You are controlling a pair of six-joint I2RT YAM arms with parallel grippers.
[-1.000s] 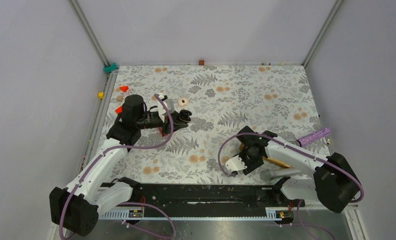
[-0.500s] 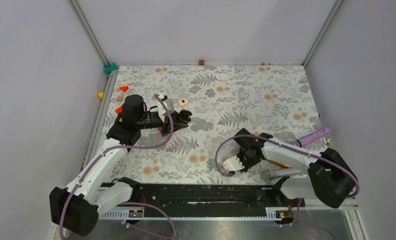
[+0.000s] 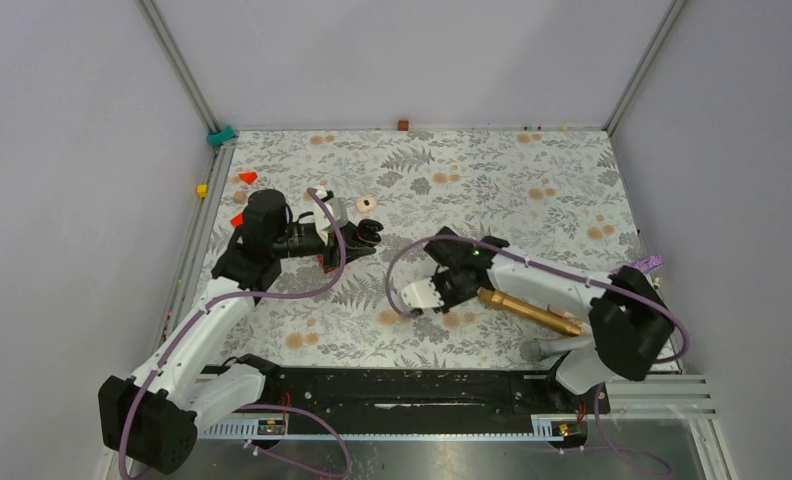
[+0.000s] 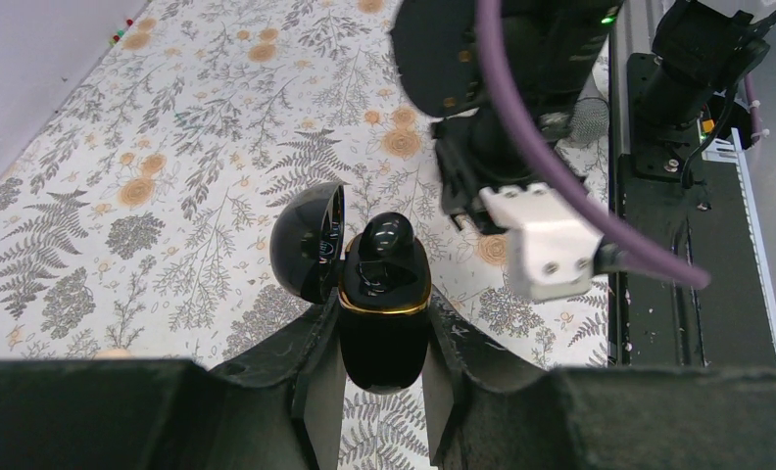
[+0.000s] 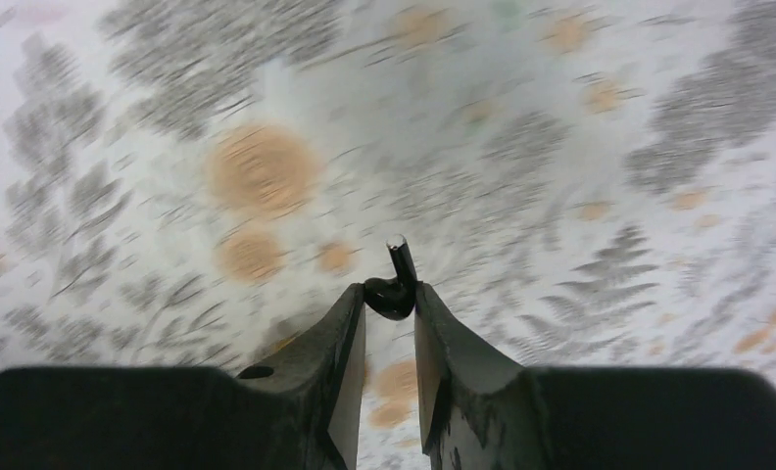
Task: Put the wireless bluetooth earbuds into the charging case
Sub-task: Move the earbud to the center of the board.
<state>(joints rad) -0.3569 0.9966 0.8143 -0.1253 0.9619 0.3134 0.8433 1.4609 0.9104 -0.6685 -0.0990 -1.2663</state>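
My left gripper (image 4: 384, 302) is shut on the black charging case (image 4: 384, 343), which has a gold rim. Its round lid (image 4: 308, 243) hangs open to the left. One black earbud (image 4: 388, 238) sits in the case's top. In the top view the case (image 3: 370, 232) is at the table's left centre. My right gripper (image 5: 389, 292) is shut on a second black earbud (image 5: 392, 298), pinched at the fingertips with its stem pointing away from me. In the top view the right gripper (image 3: 408, 298) hovers right of and nearer than the case, apart from it.
A brass cylinder (image 3: 532, 311) lies under the right forearm, with a grey cylinder (image 3: 542, 350) near the base. Two red triangular bits (image 3: 247, 177) (image 3: 237, 219), a yellow cube (image 3: 202, 190), a peach ring (image 3: 367, 203) and a purple strip (image 3: 647, 263) lie around the mat.
My right arm has swung left across the mat toward the case while its jaws closed further on the earbud. The left arm and the case have stayed put.
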